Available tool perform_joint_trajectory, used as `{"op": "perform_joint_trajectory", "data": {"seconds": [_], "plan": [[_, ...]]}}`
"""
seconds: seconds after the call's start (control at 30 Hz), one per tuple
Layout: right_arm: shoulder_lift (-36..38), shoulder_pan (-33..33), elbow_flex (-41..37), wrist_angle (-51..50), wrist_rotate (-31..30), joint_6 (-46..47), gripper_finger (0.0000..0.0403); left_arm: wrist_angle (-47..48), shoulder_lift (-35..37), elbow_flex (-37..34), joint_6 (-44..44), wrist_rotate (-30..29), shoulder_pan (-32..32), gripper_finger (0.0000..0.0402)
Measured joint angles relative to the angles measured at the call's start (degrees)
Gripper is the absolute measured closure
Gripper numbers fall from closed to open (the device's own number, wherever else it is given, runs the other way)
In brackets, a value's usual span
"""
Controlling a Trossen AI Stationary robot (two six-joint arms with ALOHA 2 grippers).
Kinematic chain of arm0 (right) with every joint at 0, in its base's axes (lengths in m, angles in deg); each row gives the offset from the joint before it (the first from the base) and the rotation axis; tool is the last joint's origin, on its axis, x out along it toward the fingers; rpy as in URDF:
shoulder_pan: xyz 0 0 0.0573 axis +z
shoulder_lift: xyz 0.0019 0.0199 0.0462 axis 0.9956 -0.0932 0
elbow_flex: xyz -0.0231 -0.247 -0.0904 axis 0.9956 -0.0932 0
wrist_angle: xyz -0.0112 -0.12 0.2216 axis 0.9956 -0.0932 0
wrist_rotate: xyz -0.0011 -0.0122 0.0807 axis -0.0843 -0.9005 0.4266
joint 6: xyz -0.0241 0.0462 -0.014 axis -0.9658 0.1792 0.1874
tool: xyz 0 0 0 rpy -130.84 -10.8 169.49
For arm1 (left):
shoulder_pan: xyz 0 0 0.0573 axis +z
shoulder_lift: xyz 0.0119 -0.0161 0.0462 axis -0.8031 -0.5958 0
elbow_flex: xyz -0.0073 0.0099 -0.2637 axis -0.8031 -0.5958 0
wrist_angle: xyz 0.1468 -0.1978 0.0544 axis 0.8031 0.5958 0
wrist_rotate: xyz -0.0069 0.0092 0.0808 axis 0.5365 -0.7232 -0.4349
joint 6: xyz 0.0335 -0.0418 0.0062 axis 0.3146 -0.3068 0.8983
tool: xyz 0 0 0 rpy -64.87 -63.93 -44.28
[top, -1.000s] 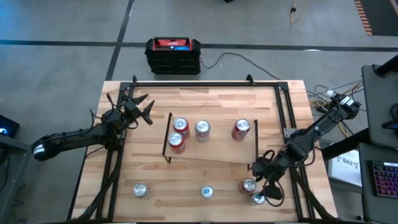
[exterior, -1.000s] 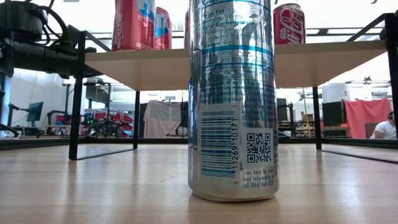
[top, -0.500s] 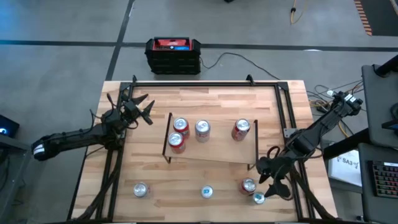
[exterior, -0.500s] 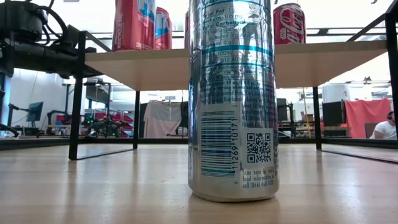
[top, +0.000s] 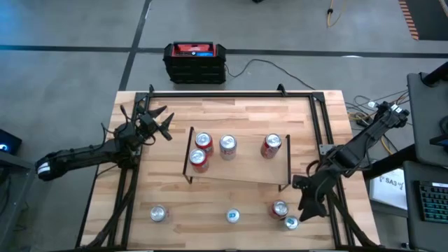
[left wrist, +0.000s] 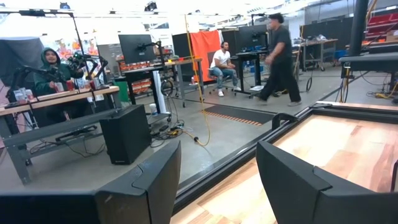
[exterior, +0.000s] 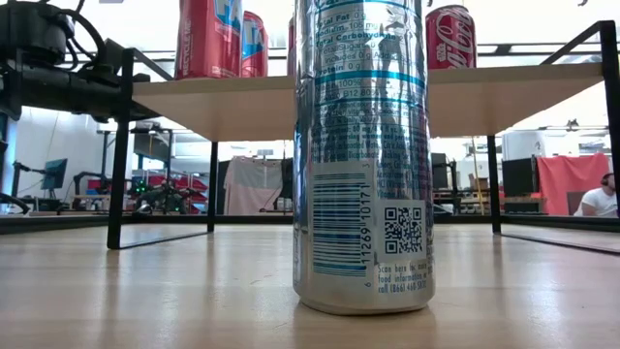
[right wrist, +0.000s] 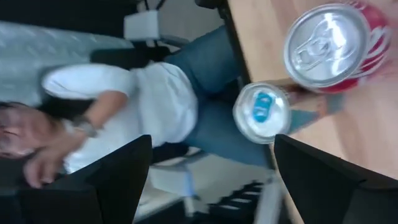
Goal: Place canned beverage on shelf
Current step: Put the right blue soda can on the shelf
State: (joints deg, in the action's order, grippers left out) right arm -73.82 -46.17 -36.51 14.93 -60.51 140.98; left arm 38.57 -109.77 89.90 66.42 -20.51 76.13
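Right pincer (top: 310, 208) shifted off silver can (top: 290, 223) — open, empty.

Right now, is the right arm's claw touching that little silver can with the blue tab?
Apart. In the right wrist view, the silver can stands clear beyond the open fingertips, not between the fingers of the right gripper.
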Motion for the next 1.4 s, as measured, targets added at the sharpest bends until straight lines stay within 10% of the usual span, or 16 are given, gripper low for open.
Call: {"op": "perform_joint_trajectory", "data": {"seconds": [0.27,0.57,1.0,1.4], "plan": [[-0.87,-0.01,0.02,0.83,-1.01,-0.97,0.0078,-0.02,0.0,0.0,0.0,-0.02,0.0,0.0207],[-2.95,-0.09,0.02,5.45,-21.89,-19.34,0.0078,0.0,0.0,0.02,0.0,0.0,0.0,0.0207],[-3.42,1.16,0.02,25.15,-21.62,-26.35,0.0078,0.0,0.01,0.02,0.0,-0.01,0.01,0.0207],[-5.39,-2.55,1.66,35.15,-22.05,-58.11,0.0078,0.0,0.0,0.0,0.0,0.0,0.02,0.0207]]}}
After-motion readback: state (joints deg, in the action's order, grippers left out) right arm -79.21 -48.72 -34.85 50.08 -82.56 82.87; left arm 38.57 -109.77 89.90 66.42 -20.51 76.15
